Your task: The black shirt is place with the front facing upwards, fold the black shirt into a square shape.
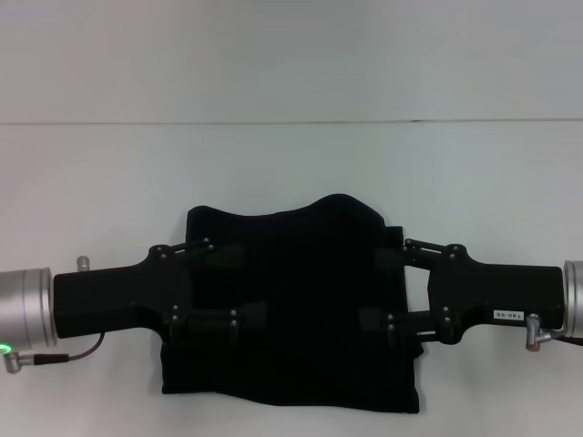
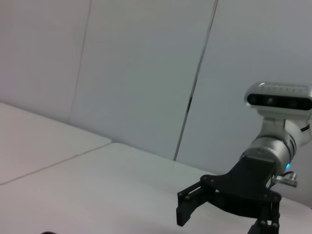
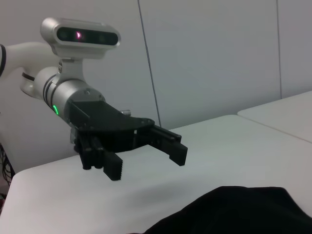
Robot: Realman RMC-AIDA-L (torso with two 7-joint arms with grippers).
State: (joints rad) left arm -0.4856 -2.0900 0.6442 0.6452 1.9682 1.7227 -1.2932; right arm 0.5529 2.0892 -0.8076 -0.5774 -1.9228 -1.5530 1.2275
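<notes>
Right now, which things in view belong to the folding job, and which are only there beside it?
Belonging to the job:
black cloth shirt, already folded to a rough square
left gripper, open, over the shirt's left side
right gripper, open, over its right side

Only there:
white table

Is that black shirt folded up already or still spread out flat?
Folded: the black shirt lies as a compact, roughly square bundle, no sleeves or lettering showing.

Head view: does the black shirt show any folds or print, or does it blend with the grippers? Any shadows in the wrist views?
Head view: the black shirt reads as one flat dark mass, no print visible, and both gripper tips merge into it. Right wrist view: the left gripper, open, casts a faint soft shadow on the table. Left wrist view: the right gripper is open and dark, lit evenly.
</notes>
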